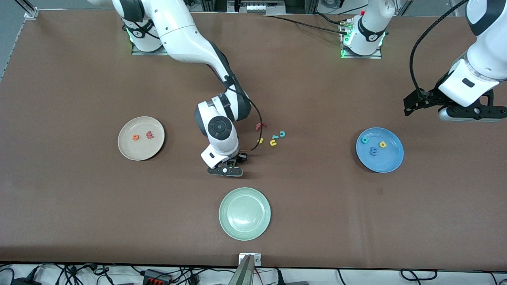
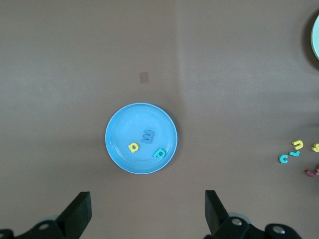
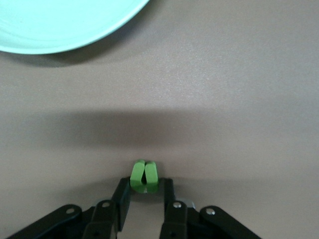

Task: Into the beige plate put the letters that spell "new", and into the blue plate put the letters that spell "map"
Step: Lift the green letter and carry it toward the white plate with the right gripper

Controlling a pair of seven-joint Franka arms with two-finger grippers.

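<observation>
Front view: brown matte table (image 1: 79,198) with broad bare surface around every object. Beige plate (image 1: 141,138), round and plain, sits toward the right arm's end; orange "e" (image 1: 136,137) and red-pink "w" (image 1: 149,134) lie flat in it, apart from each other and off the rim. Blue plate (image 1: 379,149), round and smooth, sits toward the left arm's end, holding teal "p" (image 1: 365,139), yellow "a" (image 1: 382,144) and blue "m" (image 1: 374,150), all clear of the rim. Pale green plate (image 1: 244,213), ridged near its rim, lies nearest the front camera, well apart from the other two plates.

Loose foam letters form a small cluster near mid-table: red "f" (image 1: 260,126), teal "c" (image 1: 282,133), yellow "u" (image 1: 273,143) and yellow "s" (image 1: 260,140), near one another.

Right gripper (image 3: 144,191) is low at the table between that cluster and the pale green plate. Its fingers (image 3: 121,196) are closing around the green "n" (image 3: 144,175), soft foam with its two legs close together; open table lies between it and the green plate's rim.

Left gripper (image 2: 147,211) waits high near the table edge at the left arm's end, fingers spread wide, holding nothing.
</observation>
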